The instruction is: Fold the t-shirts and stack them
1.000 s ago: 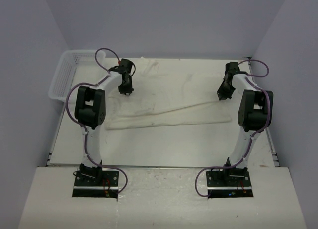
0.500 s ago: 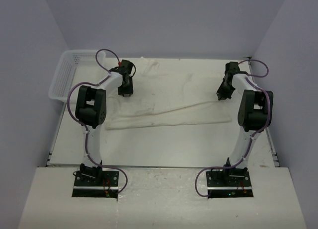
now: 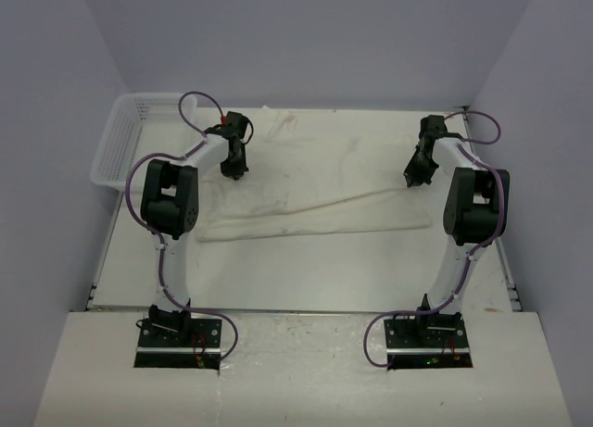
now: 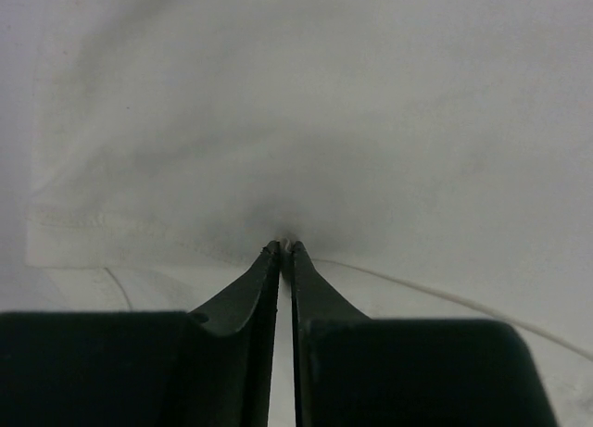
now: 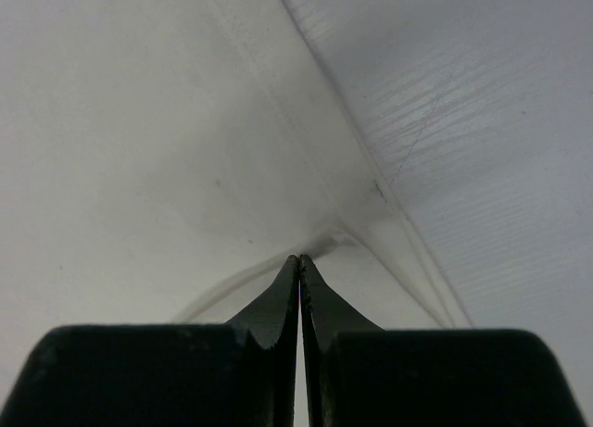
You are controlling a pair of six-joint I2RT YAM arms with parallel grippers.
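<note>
White tabletop (image 3: 306, 270) under lilac walls (image 3: 306, 47): your left gripper (image 3: 235, 170), jaws wider a moment ago, now pinches the t-shirt (image 3: 315, 182) lying mid-frame at its left side, the right gripper (image 3: 413, 178) stays nipped shut on its right edge, so the fold lift looks ready; mesh basket (image 3: 119, 142), upper left, sits close by.

— What does the room look like?
— Plain pale-lilac walls (image 3: 306, 38) close in on three sides and meet at two back corners.
— And the furniture?
— One white bench (image 3: 306, 270) with a thin rail (image 3: 306, 310) along its near edge, and a white board (image 3: 306, 381) in front. The light is soft and even, with faint shadows.
</note>
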